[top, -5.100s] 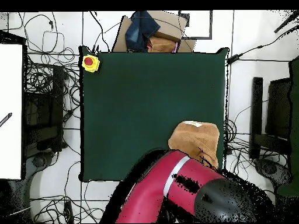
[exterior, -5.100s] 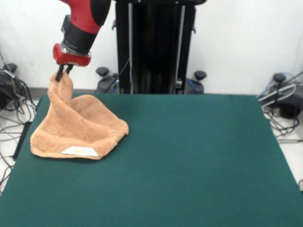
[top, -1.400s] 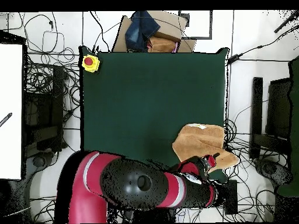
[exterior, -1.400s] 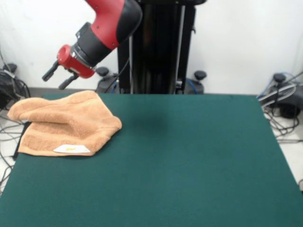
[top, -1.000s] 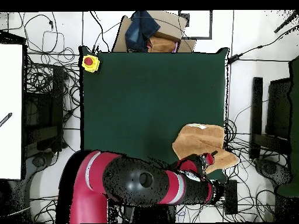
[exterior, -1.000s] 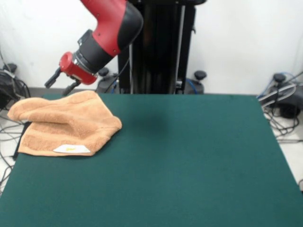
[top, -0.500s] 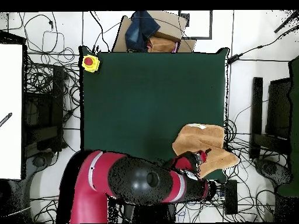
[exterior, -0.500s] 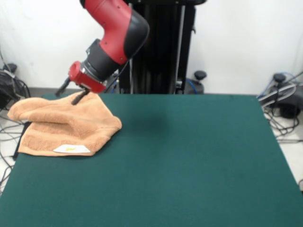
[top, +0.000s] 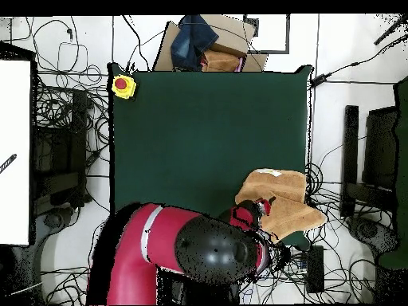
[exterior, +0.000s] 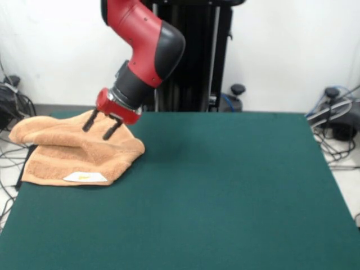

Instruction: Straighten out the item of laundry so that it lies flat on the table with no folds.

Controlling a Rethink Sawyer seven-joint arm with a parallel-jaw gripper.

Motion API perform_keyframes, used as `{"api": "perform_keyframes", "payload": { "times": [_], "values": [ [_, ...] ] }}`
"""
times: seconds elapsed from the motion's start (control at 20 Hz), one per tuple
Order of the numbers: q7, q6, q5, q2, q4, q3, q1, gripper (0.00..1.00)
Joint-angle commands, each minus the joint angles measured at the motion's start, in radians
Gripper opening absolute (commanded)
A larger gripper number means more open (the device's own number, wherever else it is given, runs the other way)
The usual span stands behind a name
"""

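Observation:
The peach-orange towel (exterior: pixel 73 152) lies crumpled and folded over itself at the far left of the green table (exterior: pixel 214 191), one part hanging past the table's left edge. Its white label (exterior: pixel 85 177) faces the front. In the overhead view the towel (top: pixel 279 199) sits at the table's right edge, partly over it. My gripper (exterior: pixel 99 127) is open and empty, its two black fingers pointing down just above the towel's far right part. The overhead view shows it (top: pixel 260 209) over the towel's near left corner.
A yellow box with a red button (top: pixel 123 85) sits at one table corner. A cardboard box with clothes (top: pixel 209 44) stands beyond the table. Cables lie on the floor all round. The robot's black pedestal (exterior: pixel 183 56) stands behind the table.
My gripper let go of the towel, which dropped into a flatter heap hanging over the table edge. In the last second the open gripper has come down and moved over the towel.

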Motion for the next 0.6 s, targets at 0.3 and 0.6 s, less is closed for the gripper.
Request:
{"api": "perform_keyframes", "payload": {
  "times": [0.3,0.6],
  "values": [
    [0.351,-0.007,-0.058,-0.037,-0.078,0.290,-0.081,1.00],
    [0.334,-0.024,0.018,-0.027,-0.087,0.299,-0.058,1.00]
  ]
}}
